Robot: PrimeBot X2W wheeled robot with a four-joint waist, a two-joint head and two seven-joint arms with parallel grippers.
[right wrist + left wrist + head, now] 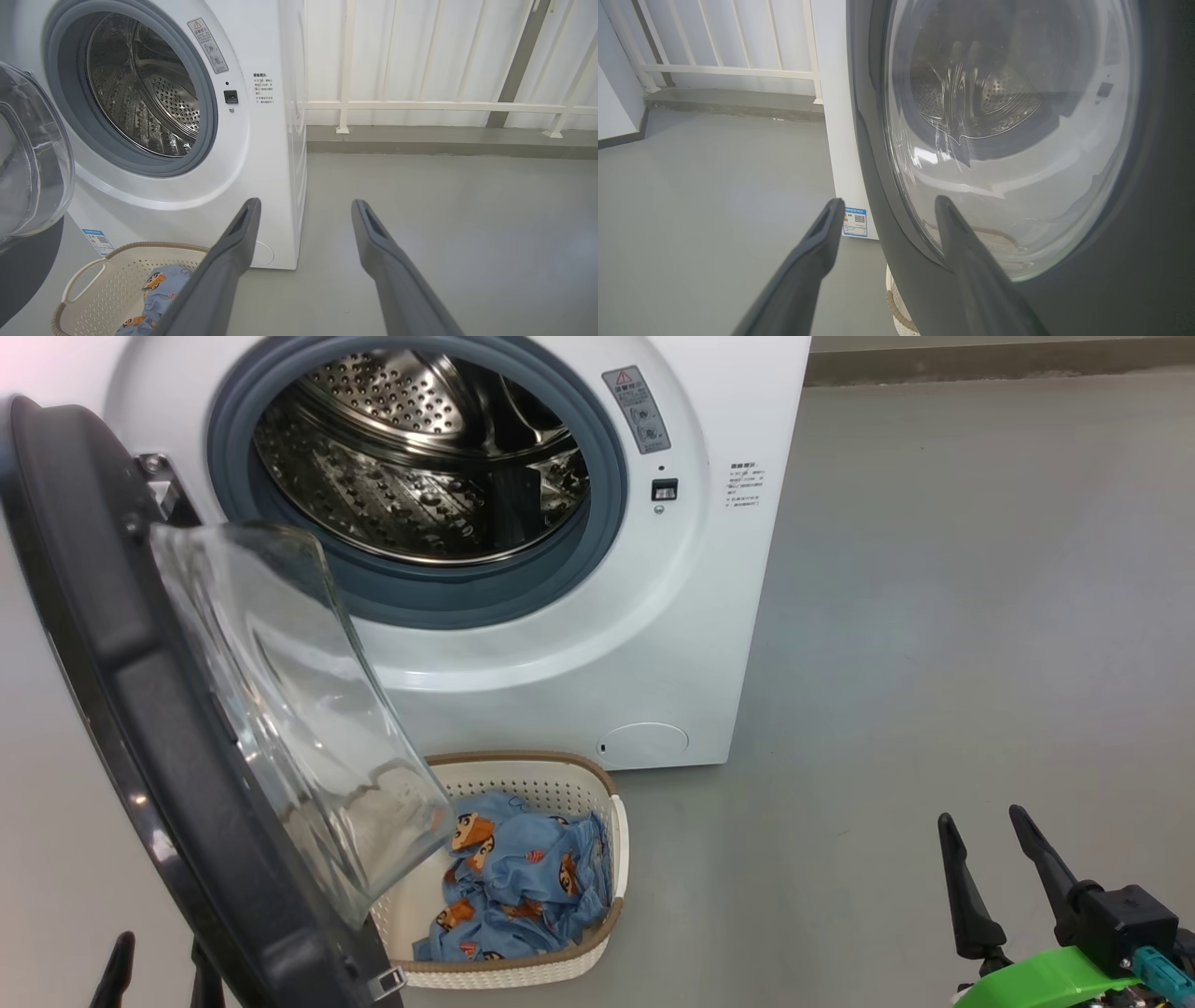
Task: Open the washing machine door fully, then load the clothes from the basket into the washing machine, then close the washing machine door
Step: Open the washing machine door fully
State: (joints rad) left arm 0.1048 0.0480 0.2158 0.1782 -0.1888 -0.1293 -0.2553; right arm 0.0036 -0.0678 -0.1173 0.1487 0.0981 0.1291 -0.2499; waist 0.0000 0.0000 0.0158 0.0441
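Note:
The white washing machine [728, 616] shows its steel drum [420, 457]. The washing machine door [112, 691] stands swung out to the left, with its glass bowl [299, 709] hanging over the basket [560, 775]. The basket sits on the floor before the machine with the blue printed clothes [523, 887] in it. My left gripper [161, 947] is open, low at the door's outer side. In the left wrist view this gripper [889, 200] points at the door's black rim [1134, 233]. My right gripper [980, 817] is open and holds nothing, right of the basket. The right wrist view shows it [306, 201] above the floor.
Grey floor spreads to the right of the machine. A white railing [444, 106] on a low step runs behind it. A blue label [855, 221] sits low on the machine's front. A round flap [642, 744] is low on its front.

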